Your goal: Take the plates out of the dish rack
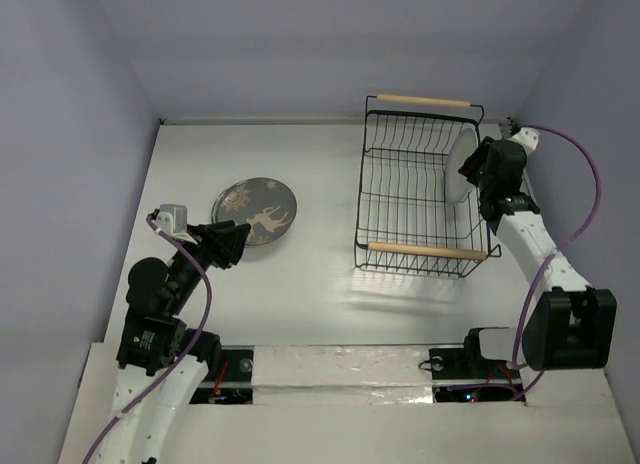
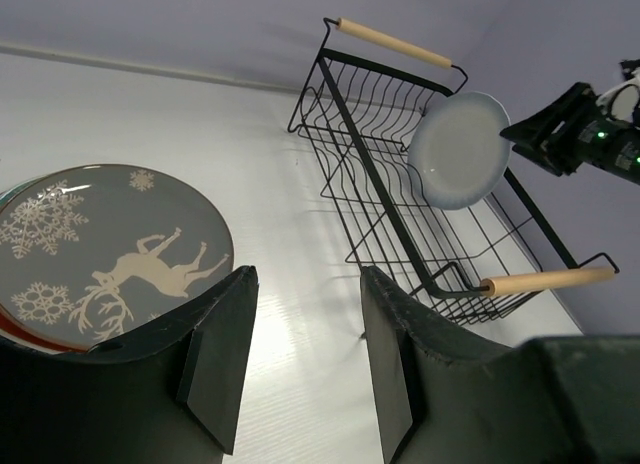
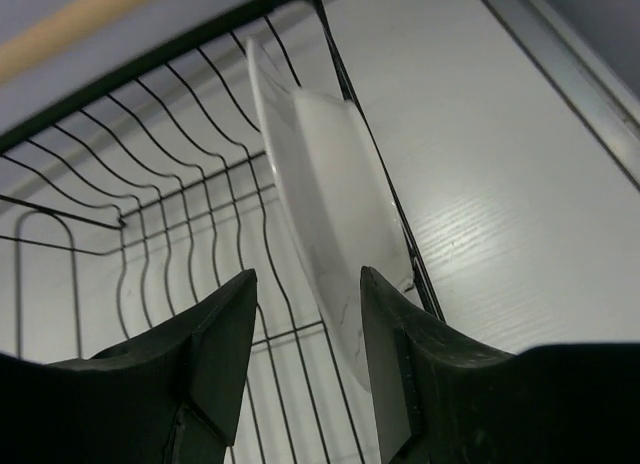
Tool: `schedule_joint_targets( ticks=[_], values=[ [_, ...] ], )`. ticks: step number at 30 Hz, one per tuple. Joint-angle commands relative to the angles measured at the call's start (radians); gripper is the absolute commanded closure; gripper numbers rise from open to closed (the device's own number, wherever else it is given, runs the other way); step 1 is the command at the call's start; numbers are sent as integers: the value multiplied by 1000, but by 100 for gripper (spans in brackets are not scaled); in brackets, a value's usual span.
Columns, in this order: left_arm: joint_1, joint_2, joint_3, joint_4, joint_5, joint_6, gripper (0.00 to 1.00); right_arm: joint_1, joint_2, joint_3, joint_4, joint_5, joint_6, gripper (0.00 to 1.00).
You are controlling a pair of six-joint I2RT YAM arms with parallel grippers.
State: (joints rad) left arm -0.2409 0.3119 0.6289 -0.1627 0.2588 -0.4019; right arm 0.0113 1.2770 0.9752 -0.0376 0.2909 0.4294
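Dish rack (image 1: 420, 189): you have it on the table (image 1: 300, 294), right of centre, toward the far wall.
Standing plate (image 1: 462, 164): on edge inside the rack, against its right side.
Stacked plates (image 1: 255, 211): flat on the table, well left of the rack.
Left gripper (image 1: 235, 246): just before your stack.
Right gripper (image 1: 478, 170): at the rack's right side, beside the standing plate.

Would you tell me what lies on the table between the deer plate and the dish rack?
Nothing; the top view shows bare table between the deer plate and the rack.
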Motion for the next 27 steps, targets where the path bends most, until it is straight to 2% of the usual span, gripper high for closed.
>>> schedule_joint_targets(
  ticks=[1, 5, 9, 11, 12, 15, 23, 27],
  values=[
    [-11, -7, 2, 25, -13, 5, 57, -10, 45, 57, 67, -6, -38, 49],
    [-21, -11, 3, 25, -15, 5, 57, -10, 123, 102, -5, 36, -58, 54],
    [-21, -20, 3, 23, -18, 5, 57, -10, 169, 120, -22, 31, -66, 80],
    [-31, -22, 3, 23, -20, 5, 57, -10, 180, 125, -31, 39, -70, 82],
    [-31, -22, 5, 23, -18, 5, 57, -10, 182, 126, -38, 50, -78, 89],
    [-31, -23, 3, 23, -20, 5, 57, -10, 150, 126, -56, 74, -89, 100],
    [-31, -20, 0, 28, -13, 5, 57, 2, 33, 171, -107, 109, -139, 100],
    [-31, -16, -1, 28, -13, 5, 57, 35, 30, 236, -156, 187, -214, 100]
  ],
)
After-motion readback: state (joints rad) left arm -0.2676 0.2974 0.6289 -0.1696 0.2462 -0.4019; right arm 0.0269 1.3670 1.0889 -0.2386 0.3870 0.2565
